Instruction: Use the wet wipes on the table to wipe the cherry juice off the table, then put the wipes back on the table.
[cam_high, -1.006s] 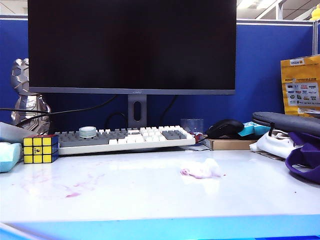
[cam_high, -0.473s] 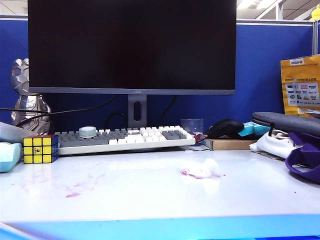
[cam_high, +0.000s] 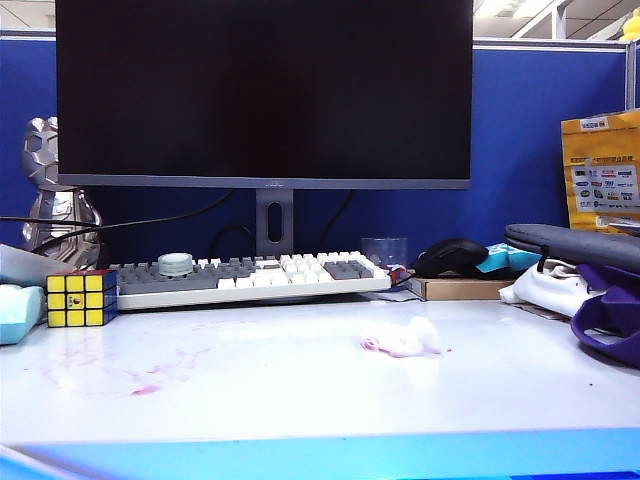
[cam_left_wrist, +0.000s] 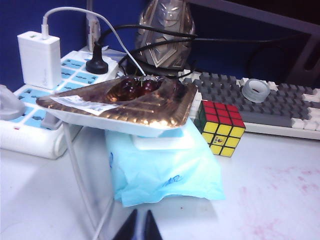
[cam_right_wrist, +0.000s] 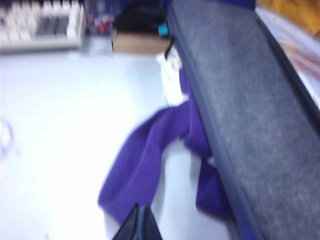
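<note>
From the exterior view we see neither arm, only the table with the wet wipes lying crumpled and pink-stained right of centre, in front of the keyboard and apart from everything else. The cherry juice shows as thin reddish smears and one small blotch on the near left part of the surface, well apart from the wipes. Behind stand the monitor, a Rubik's cube at the left, and a black mouse to the right of the keyboard. The left wrist view gives what that camera misses: the left gripper, its dark fingers drawn nearly together with only a thin slit between them and nothing held, hanging over the left end of the table near a light blue packet, on which a brown tray rests, with a white power strip further left. Faint pink streaks lie to the right of that gripper. The blurred right wrist view shows the right gripper, fingers pressed together and empty, above the table's right side near purple straps and a grey case.
</note>
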